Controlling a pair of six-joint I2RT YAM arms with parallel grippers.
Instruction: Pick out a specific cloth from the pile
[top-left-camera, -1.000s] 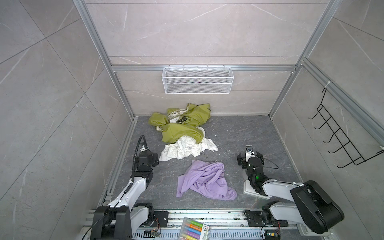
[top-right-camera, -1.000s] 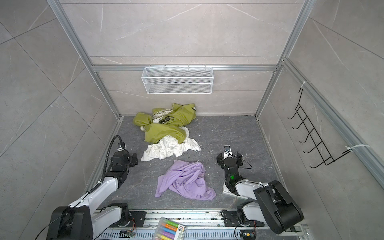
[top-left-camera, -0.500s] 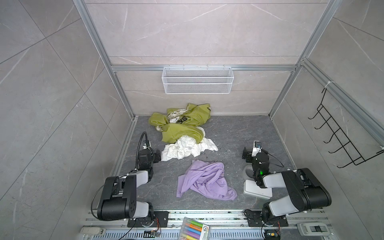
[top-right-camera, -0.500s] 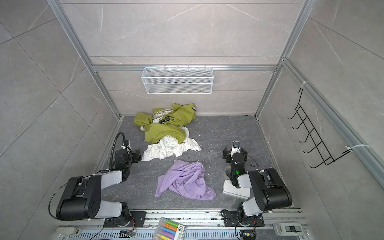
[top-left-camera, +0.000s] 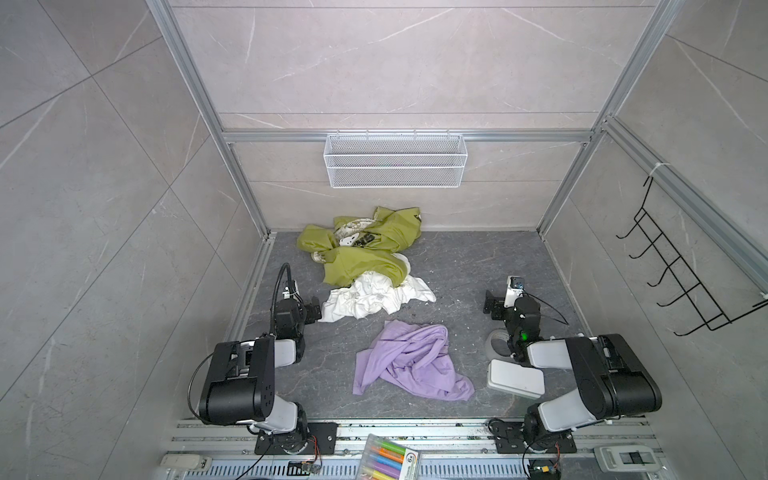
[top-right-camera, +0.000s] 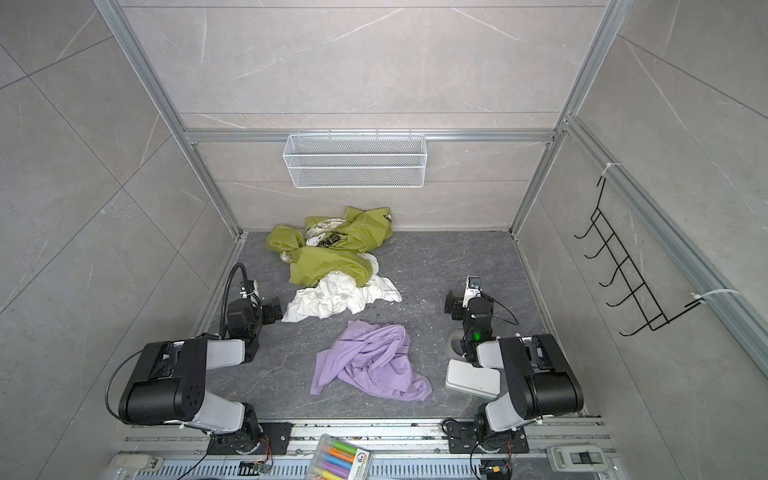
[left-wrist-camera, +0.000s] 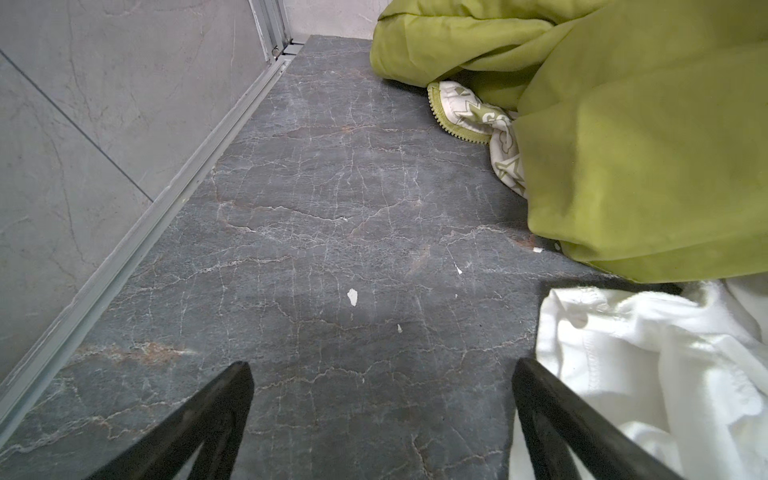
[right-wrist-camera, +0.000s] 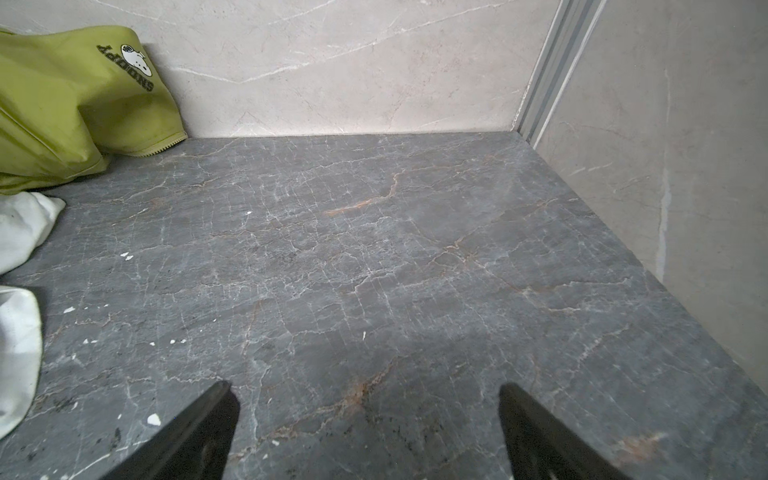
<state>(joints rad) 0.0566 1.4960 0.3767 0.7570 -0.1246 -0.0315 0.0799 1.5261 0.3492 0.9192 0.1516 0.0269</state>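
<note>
The cloth (top-left-camera: 409, 361) (top-right-camera: 370, 363), plain lavender, lies crumpled by itself on the grey floor between the two arms, apart from the pile. The pile is an olive-green printed garment (top-left-camera: 365, 255) (left-wrist-camera: 648, 158) (right-wrist-camera: 62, 104) at the back, partly overlapping a white garment (top-left-camera: 376, 297) (left-wrist-camera: 648, 365). My left gripper (top-left-camera: 312, 309) (left-wrist-camera: 382, 365) hovers low beside the white garment's left edge, open and empty. My right gripper (top-left-camera: 492, 305) (right-wrist-camera: 365, 385) is open over bare floor on the right. Neither wrist view shows the cloth.
A white wire basket (top-left-camera: 395, 160) hangs on the back wall and a black hook rack (top-left-camera: 681, 282) on the right wall. A white flat box (top-left-camera: 515, 378) and a grey ring (top-left-camera: 496, 343) lie by the right arm. A marker pack (top-left-camera: 388, 457) sits at the front rail.
Both arms have folded back toward their bases, with the grippers staying low near the same spots. The left jaws opened slightly wider. The garments have not moved.
</note>
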